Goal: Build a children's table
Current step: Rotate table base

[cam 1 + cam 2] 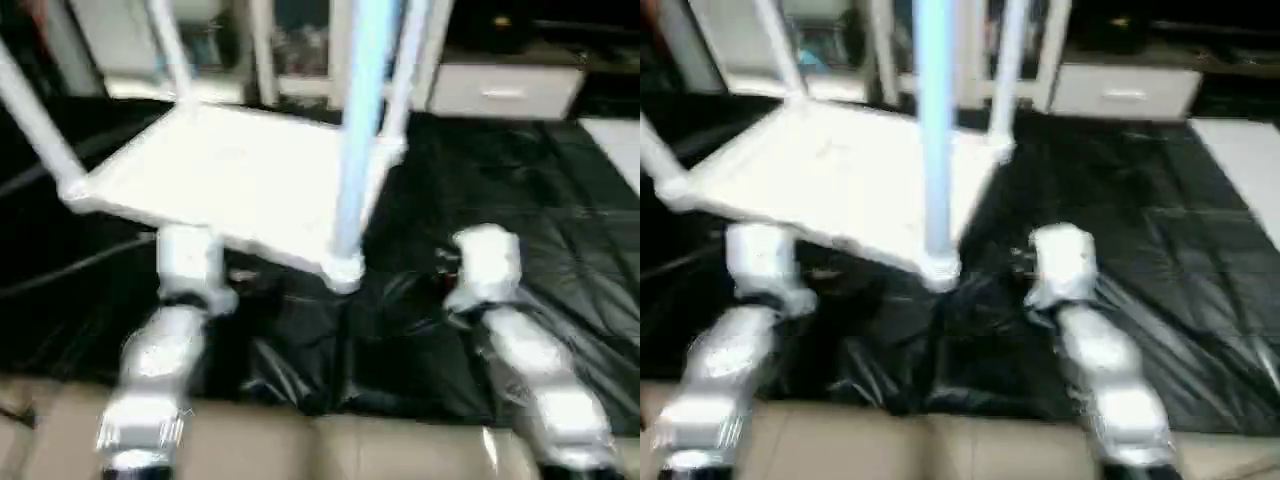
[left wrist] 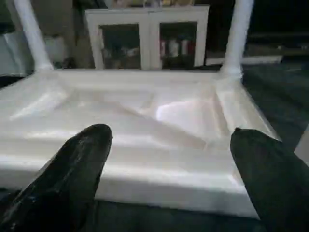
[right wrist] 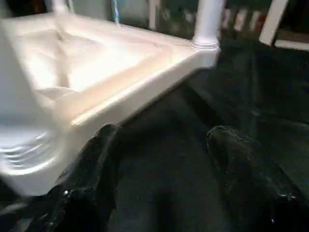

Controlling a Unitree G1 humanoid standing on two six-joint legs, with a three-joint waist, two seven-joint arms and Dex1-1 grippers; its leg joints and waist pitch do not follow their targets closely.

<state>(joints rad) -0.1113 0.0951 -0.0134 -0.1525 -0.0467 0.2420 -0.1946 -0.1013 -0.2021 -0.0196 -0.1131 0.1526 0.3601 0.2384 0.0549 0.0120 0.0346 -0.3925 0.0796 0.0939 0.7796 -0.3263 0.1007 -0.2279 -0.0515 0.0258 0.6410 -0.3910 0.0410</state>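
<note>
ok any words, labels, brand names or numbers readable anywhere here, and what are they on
None can be read.
Tabletop and legs: plain white, no print or label visible.
Cabinet behind: items behind its glass doors are too blurred to read.
Black sheet on the floor: no markings visible.

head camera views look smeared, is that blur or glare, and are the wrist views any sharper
Both eye views are motion-blurred: the nearest leg smears into a bluish streak. The left wrist view is sharper, with soft glare on the tabletop underside. In the right wrist view the near corner socket is blurred.
</note>
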